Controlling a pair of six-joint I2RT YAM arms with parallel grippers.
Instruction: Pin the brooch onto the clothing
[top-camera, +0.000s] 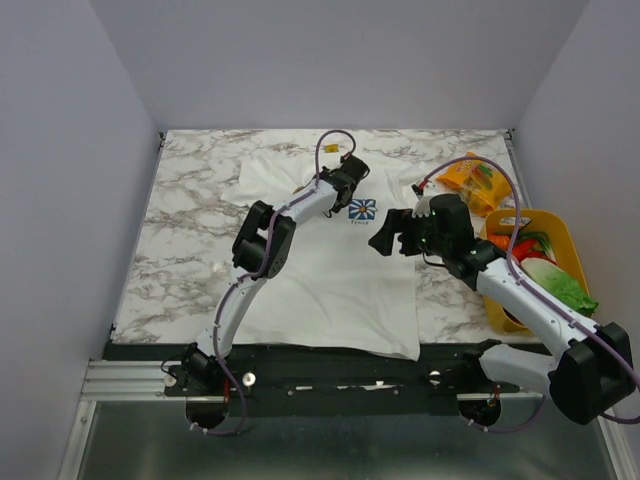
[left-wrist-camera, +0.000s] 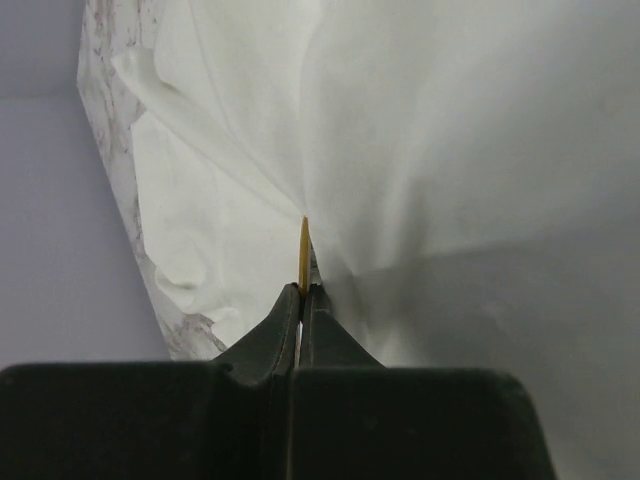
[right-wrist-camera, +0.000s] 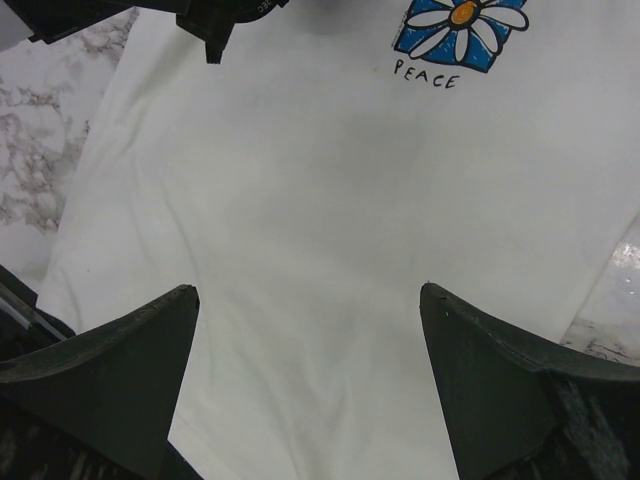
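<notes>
The clothing is a white T-shirt (top-camera: 330, 270) spread flat on the marble table (top-camera: 190, 220), with a blue, white and yellow flower emblem (top-camera: 362, 209) (right-wrist-camera: 462, 28) on the chest. My left gripper (top-camera: 348, 172) (left-wrist-camera: 301, 291) is down on the shirt just left of and above the emblem. It is shut on the brooch (left-wrist-camera: 303, 250), which shows as a thin gold sliver above the fingertips, its tip against puckered fabric. My right gripper (top-camera: 388, 232) (right-wrist-camera: 310, 295) hangs open over the shirt just right of and below the emblem, holding nothing.
An orange snack packet (top-camera: 475, 182) lies at the back right, next to a yellow basket (top-camera: 560, 232) of vegetables. A small yellow spot (top-camera: 331, 148) sits at the shirt's collar. Plain walls close the table on three sides.
</notes>
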